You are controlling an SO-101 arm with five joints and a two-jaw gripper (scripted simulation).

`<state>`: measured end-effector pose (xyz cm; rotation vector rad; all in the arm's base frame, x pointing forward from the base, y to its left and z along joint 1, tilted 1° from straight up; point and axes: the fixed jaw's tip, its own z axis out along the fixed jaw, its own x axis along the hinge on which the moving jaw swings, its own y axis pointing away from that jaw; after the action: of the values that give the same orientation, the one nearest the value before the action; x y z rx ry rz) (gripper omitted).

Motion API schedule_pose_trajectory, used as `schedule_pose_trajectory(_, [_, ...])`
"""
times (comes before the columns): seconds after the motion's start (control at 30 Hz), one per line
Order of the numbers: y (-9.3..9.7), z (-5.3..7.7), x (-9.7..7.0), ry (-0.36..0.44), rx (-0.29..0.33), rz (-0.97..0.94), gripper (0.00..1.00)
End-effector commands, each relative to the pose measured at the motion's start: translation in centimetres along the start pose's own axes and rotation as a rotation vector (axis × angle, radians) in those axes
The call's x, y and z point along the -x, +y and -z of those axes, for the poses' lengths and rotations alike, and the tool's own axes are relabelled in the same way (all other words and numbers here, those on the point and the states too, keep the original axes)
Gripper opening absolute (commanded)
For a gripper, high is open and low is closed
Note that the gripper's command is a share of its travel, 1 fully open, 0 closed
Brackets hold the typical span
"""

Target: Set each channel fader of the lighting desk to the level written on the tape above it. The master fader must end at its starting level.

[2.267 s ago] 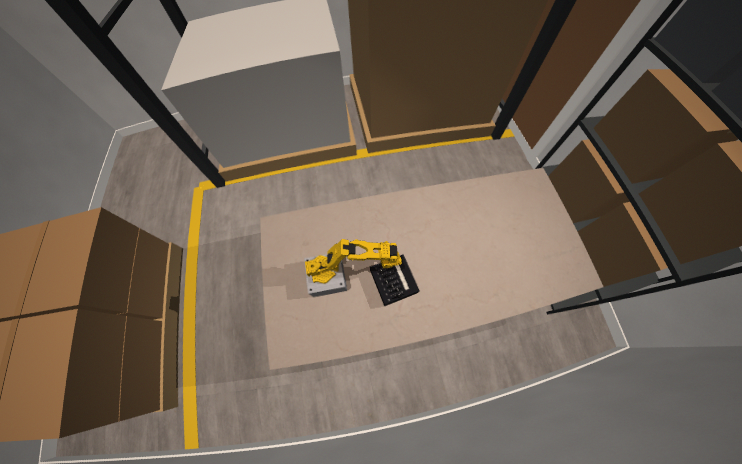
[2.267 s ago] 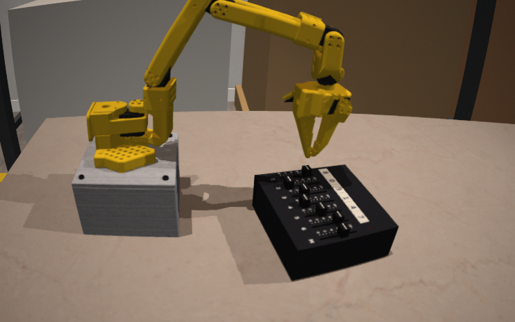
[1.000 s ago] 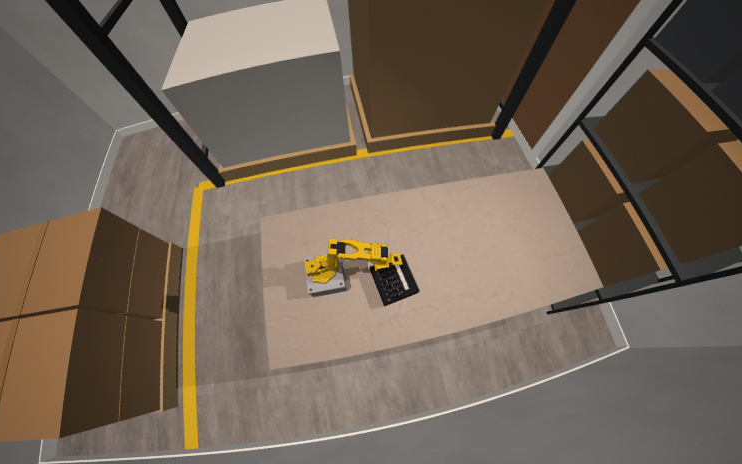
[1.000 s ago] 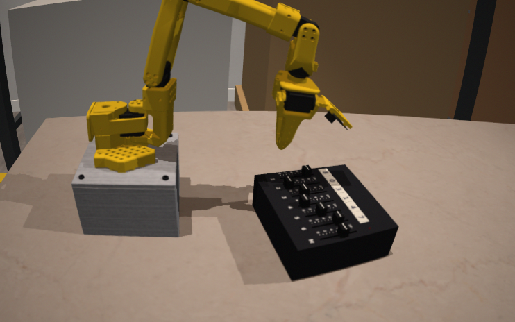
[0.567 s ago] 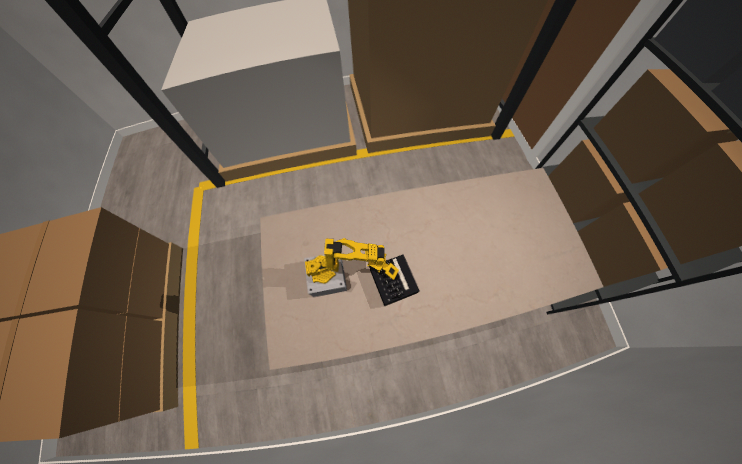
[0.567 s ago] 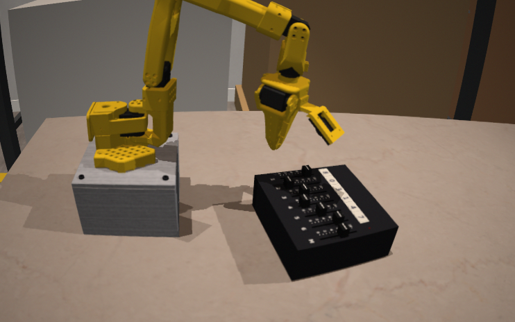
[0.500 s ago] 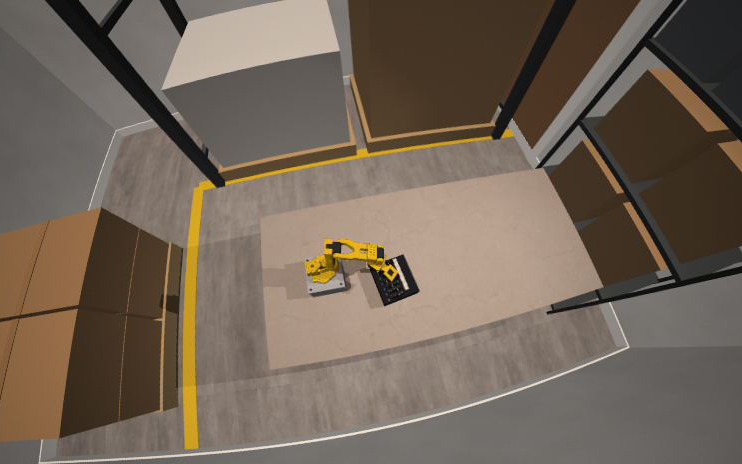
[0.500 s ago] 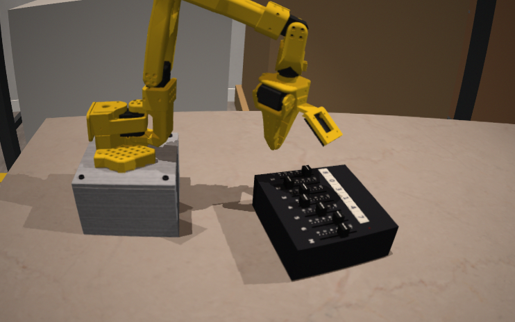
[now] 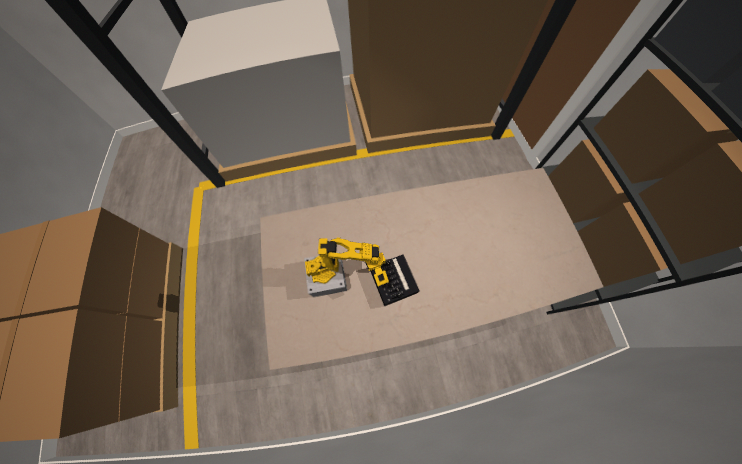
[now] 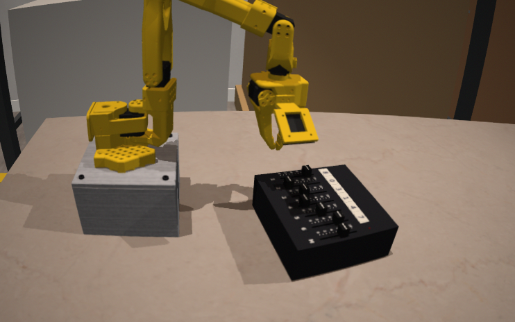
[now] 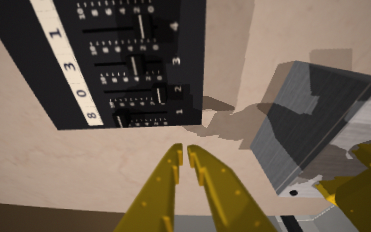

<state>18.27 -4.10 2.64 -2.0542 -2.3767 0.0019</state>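
Note:
The black lighting desk (image 10: 323, 218) lies on the table to the right of the arm's base; it also shows in the overhead view (image 9: 398, 280). A white tape strip (image 10: 343, 195) with digits runs along its right side, beside several fader knobs. In the wrist view the tape (image 11: 66, 65) reads 8, 0, 3, 1. Channel 1's knob (image 11: 120, 120) sits far towards the tape, channel 2's knob (image 11: 160, 94) at the zero end, and channel 3's knob (image 11: 135, 65) and channel 4's knob (image 11: 141, 25) stand low. My gripper (image 10: 274, 146) is shut and empty, hovering above the table just off the desk's channel 1 end, as the wrist view (image 11: 184, 148) also shows.
The grey pedestal (image 10: 127, 196) carrying the arm's base stands left of the desk. Cardboard boxes (image 9: 62, 322) and black shelving (image 9: 668, 190) ring the table, well away. A large brown crate (image 9: 426, 63) and a grey block (image 9: 258, 80) stand behind.

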Motion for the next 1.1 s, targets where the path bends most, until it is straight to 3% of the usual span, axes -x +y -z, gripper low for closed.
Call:
schedule_pose_trajectory(0.0, [0.08,0.09,-0.12,-0.005,0.016,-0.004,0.0])
schedule_pose_trajectory(1.07, [0.1,0.1,-0.19,-0.005,0.016,0.014,0.0])
